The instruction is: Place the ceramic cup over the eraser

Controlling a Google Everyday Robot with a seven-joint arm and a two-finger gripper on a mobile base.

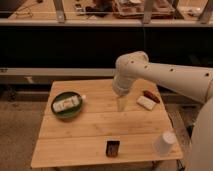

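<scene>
The ceramic cup (164,143), plain white, stands near the front right corner of the wooden table (90,132). The eraser (112,148), a small dark block with a reddish face, stands at the front edge near the middle, well left of the cup. My gripper (120,103) hangs below the white wrist over the table's middle back part, far from both. Its fingers point down, open, with nothing between them.
A green plate (66,106) holding a white packet sits at the left. A flat white block (145,103) and a reddish-brown bar (151,96) lie at the back right, just right of the gripper. A dark shelf runs behind the table.
</scene>
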